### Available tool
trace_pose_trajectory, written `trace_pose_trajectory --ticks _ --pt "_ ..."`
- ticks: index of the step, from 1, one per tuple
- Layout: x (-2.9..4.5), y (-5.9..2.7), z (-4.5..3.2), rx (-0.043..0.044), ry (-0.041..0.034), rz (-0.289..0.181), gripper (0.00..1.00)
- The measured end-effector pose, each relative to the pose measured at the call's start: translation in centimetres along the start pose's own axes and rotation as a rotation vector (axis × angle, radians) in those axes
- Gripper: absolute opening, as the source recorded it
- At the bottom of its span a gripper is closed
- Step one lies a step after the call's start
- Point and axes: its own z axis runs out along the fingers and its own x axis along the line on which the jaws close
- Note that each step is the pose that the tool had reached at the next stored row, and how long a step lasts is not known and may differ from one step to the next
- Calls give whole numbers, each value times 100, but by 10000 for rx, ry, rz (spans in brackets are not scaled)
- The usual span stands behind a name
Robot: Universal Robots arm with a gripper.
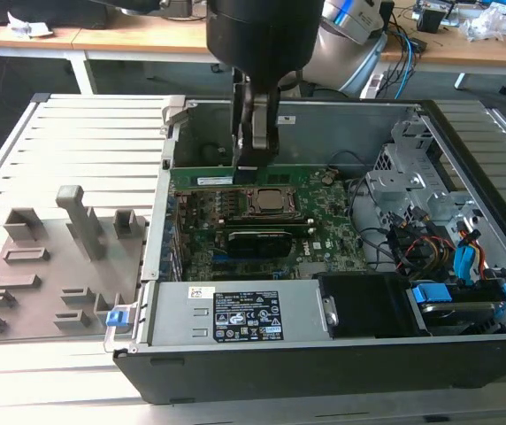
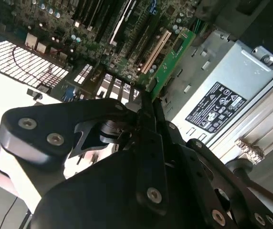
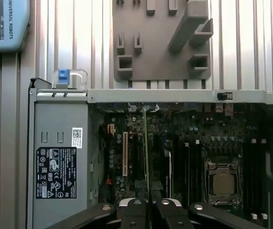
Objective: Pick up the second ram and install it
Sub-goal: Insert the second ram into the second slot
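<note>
1. End effector (image 3: 146, 207) is pinching the second ram (image 3: 146, 148) by its two flat faces, with the fingers pressed against it. In the first wrist view the thin green stick is showing edge-on, running out from the fingertips.
2. In the exterior view the end effector (image 1: 249, 159) is reaching down into the open computer case (image 1: 465, 150) on the bench (image 1: 76, 133). The second ram (image 1: 202, 179) is standing on its long edge and stretching from the fingers toward the exterior view's left.
3. The stick is hanging over the motherboard (image 1: 324, 217), between the silver socket (image 1: 275, 202) and the power supply (image 1: 244, 314). It appears to be sitting clear of the board rather than seated, though I cannot tell how high.
4. The grey fixture (image 1: 49, 257) outside the case is standing apart from the stick, so the pick-up looks done. The step in hand is judged to be carrying the stick to its slot.
5. Seating is not yet done. It is likely calling for the lower edge to line up squarely with one of the long slots (image 3: 188, 167) beside the socket, the stick staying upright, and then even pressure straight down. Any tilt is risking a jam.
</note>
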Motion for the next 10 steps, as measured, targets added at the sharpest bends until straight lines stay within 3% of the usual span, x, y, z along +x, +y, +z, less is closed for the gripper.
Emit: trace_pose_trajectory --ticks 2,10 --pt "-1 -36 -2 -2 0 -1 14" --pt "-10 -330 -14 -19 0 0 14"
